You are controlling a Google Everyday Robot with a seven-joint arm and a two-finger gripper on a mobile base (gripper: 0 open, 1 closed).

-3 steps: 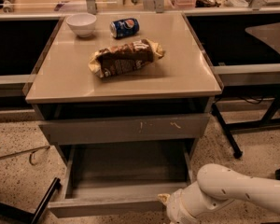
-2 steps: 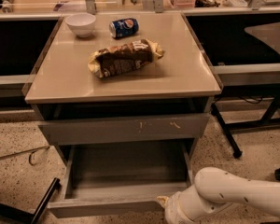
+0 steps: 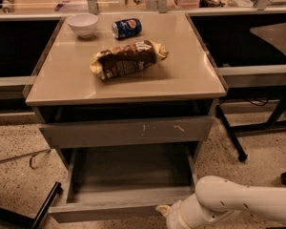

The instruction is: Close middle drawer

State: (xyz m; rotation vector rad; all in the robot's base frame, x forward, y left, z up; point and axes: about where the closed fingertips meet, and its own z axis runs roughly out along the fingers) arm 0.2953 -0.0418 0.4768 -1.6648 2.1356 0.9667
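Drawers first: the middle drawer (image 3: 128,175) stands pulled well out of the cabinet, its grey tray bare and its plain flat front facing the camera low in the view. Directly above the middle drawer sits the scratched drawer front (image 3: 128,131), pulled partly out and marked with pale scrapes. Above that again is the beige tabletop (image 3: 186,78), glossy under warm light. On it, farther back from the middle drawer, lie a crumpled snack bag (image 3: 127,59), a blue can (image 3: 127,27) on its side and a white bowl (image 3: 82,24) standing upright. Under and around the middle drawer the speckled floor (image 3: 19,180) spreads out, with a black table leg (image 3: 229,133) slanting down to the drawer's right and dark desks beyond.

Against the earlier views, the middle drawer is out just as far as it was. The white arm (image 3: 238,202) has slid a little lower and leftward toward the drawer's right front corner.

The gripper (image 3: 163,210) is at the right end of the middle drawer's front, right beside it or touching it; I cannot tell which. Only a small tan tip of it shows past the arm, so whether it is spread or closed cannot be told
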